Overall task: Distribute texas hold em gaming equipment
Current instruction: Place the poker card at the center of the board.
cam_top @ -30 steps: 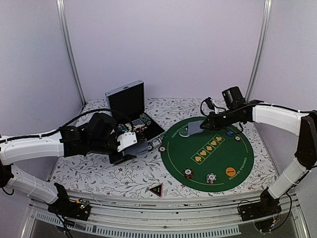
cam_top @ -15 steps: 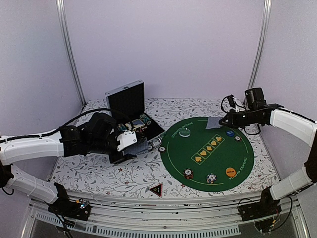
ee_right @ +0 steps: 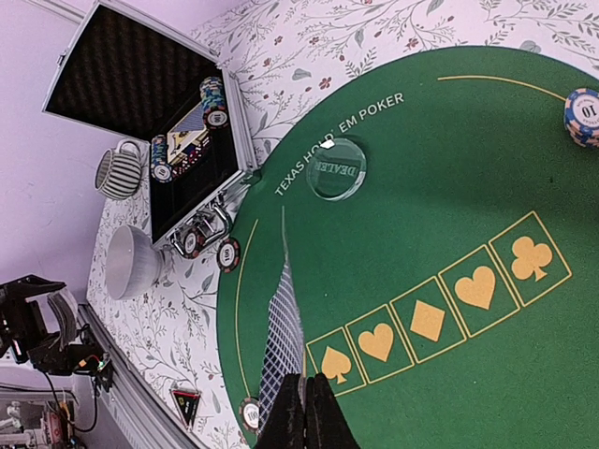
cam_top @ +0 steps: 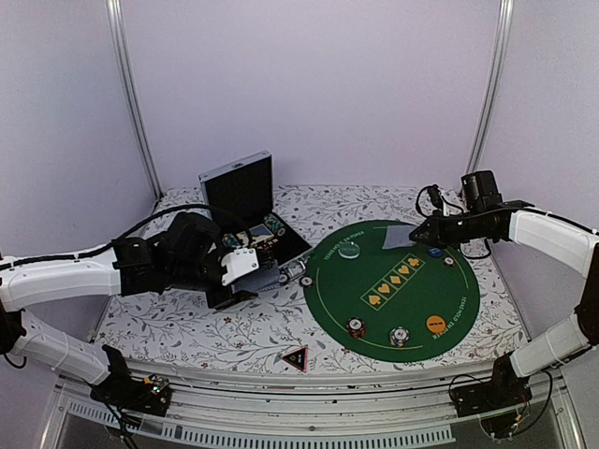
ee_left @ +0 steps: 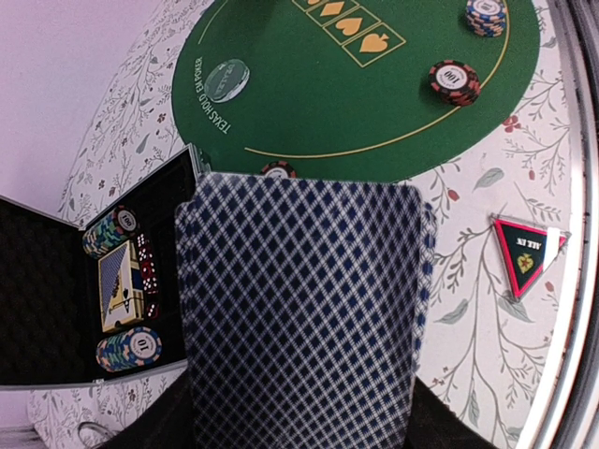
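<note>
My left gripper (cam_top: 245, 267) grips a deck of grey-blue diamond-backed cards (ee_left: 299, 309), held above the table left of the green mat (cam_top: 412, 304); the deck hides its fingers in the left wrist view. My right gripper (cam_top: 426, 234) is shut on a single card (ee_right: 281, 327), edge-on in the right wrist view, held over the mat's far side (cam_top: 399, 238). Striped chips (cam_top: 356, 327) (cam_top: 400, 336) and an orange disc (cam_top: 435, 324) lie on the mat's near edge. A blue disc (cam_top: 434, 251) and a white disc (cam_top: 449, 261) lie below the right gripper. The black red-edged triangle (cam_top: 295, 358) lies off the mat.
An open metal case (cam_top: 245, 196) with chips and cards stands at the back left. A clear dealer button (cam_top: 349, 250) sits on the mat. In the right wrist view a ribbed mug (ee_right: 119, 170) and a white bowl (ee_right: 131, 262) stand beside the case.
My right gripper has carried its card a little to the right over the mat's far side. The left arm and deck have not moved.
</note>
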Available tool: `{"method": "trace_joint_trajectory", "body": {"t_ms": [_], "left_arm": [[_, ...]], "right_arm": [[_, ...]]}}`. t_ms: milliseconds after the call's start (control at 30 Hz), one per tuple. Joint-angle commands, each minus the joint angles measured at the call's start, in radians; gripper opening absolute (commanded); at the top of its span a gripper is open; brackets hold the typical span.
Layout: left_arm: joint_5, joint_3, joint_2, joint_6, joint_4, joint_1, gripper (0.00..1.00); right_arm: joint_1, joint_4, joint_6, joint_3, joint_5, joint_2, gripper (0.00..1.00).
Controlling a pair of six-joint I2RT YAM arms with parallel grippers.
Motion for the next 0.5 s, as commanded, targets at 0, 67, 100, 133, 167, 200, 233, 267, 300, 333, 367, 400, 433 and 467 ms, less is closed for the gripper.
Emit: {"method": "trace_joint_trajectory", "body": {"t_ms": [0,67,100,133,167,200,233,267,300,333,367,400,433,467], "left_arm": [[0.008,-0.007,-0.008,-0.006,0.022,0.011,0.63],[0.008,-0.006,-0.011,-0.005,0.021,0.013,0.63],[0.008,-0.006,-0.012,-0.006,0.021,0.011,0.63],[0.008,-0.007,-0.015,-0.006,0.021,0.012,0.63],[0.009,-0.008,-0.016,-0.005,0.021,0.012,0.63],[0.01,-0.008,-0.017,-0.005,0.021,0.011,0.63],[0.011,-0.008,-0.019,-0.005,0.021,0.012,0.63],[0.01,-0.008,-0.019,-0.006,0.021,0.012,0.63],[0.011,-0.008,-0.019,-0.006,0.021,0.011,0.63],[0.012,-0.008,-0.019,-0.005,0.019,0.011,0.63],[0.012,-0.007,-0.019,-0.005,0.019,0.012,0.63],[0.013,-0.007,-0.019,-0.004,0.019,0.012,0.63],[0.012,-0.007,-0.019,-0.004,0.019,0.012,0.63],[0.012,-0.007,-0.019,-0.003,0.019,0.011,0.63]], "right_arm": [[0.0,0.014,0.017,0.001,-0.027,-0.004,0.02],[0.001,0.001,0.019,0.0,-0.009,-0.006,0.02],[0.001,-0.007,0.016,0.0,-0.002,-0.005,0.02],[0.001,-0.017,0.01,0.004,0.006,-0.002,0.02],[0.001,-0.027,0.005,0.007,0.015,-0.002,0.02],[0.001,-0.032,-0.002,0.011,0.021,-0.002,0.02],[0.001,-0.035,-0.005,0.013,0.026,-0.002,0.02],[0.001,-0.038,-0.011,0.017,0.041,-0.004,0.02],[0.0,-0.041,-0.017,0.02,0.053,-0.005,0.02],[-0.003,-0.046,-0.021,0.023,0.063,-0.003,0.02],[-0.007,-0.051,-0.029,0.027,0.069,0.0,0.02],[-0.014,-0.057,-0.035,0.032,0.072,0.002,0.02],[-0.021,-0.059,-0.037,0.034,0.075,0.006,0.02],[-0.028,-0.059,-0.04,0.037,0.078,0.009,0.02]]}}
